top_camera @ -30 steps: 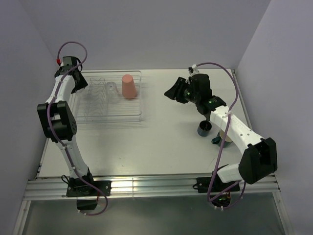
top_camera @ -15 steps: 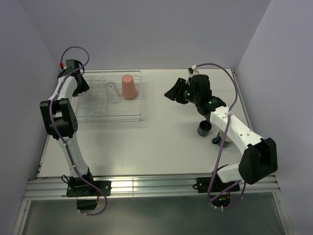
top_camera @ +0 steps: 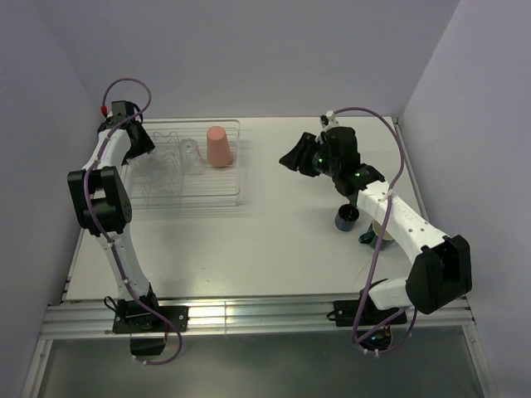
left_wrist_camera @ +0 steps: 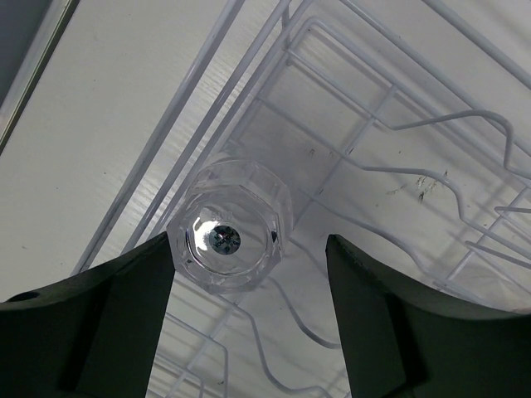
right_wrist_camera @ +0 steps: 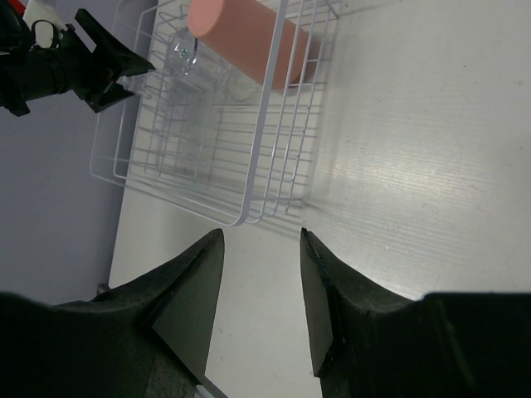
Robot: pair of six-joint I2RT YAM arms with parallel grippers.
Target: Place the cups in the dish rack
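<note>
In the left wrist view a clear glass cup [left_wrist_camera: 228,236] stands upside down on the wires of the dish rack [left_wrist_camera: 390,124]. My left gripper [left_wrist_camera: 249,240] is open around it: the left finger is right by its side and the right finger is well apart. From above, this gripper [top_camera: 137,141] hangs over the dish rack's [top_camera: 241,178] back left corner. Another clear cup [top_camera: 190,153] and a salmon-pink cup [top_camera: 218,146] stand upside down in the rack. My right gripper [top_camera: 292,157] is open and empty above the table. A dark navy mug [top_camera: 347,217] stands under the right arm.
A teal mug [top_camera: 367,237] shows partly from under the right forearm, close to the navy mug. The right wrist view shows the rack [right_wrist_camera: 257,124] with the pink cup [right_wrist_camera: 241,33] ahead of my right gripper [right_wrist_camera: 261,240]. Walls close in on the left and right.
My left gripper's jaws have opened off the clear glass cup, which now stands free in the rack. The left arm's elbow shifted slightly a second ago. The right arm has not moved.
</note>
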